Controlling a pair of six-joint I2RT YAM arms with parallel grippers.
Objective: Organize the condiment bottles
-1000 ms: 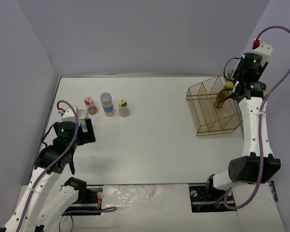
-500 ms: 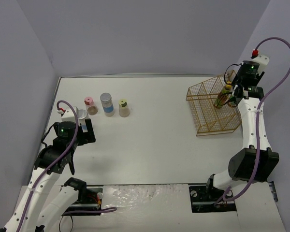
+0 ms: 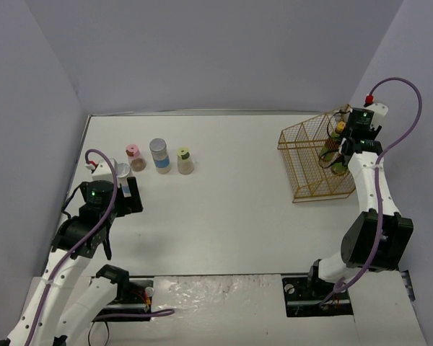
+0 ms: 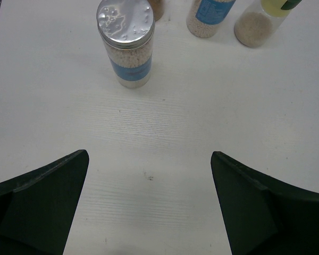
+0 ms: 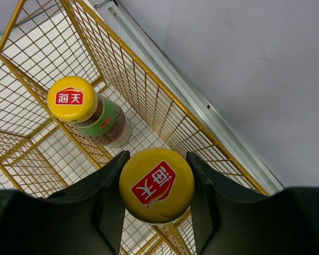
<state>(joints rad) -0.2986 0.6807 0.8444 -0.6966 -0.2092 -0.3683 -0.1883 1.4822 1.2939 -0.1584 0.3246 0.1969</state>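
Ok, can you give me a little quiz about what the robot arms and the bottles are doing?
1. True or false: the left gripper is open with nothing in it.
2. What does the right gripper hold? A) pink-capped shaker B) yellow-capped bottle C) silver-lidded jar
3. How many bottles stand on the table outside the wire basket?
Key: 1 true; 2 B; 3 four.

right claw (image 5: 157,159) lowered, bottle (image 5: 157,186) deeper in basket (image 3: 303,130)
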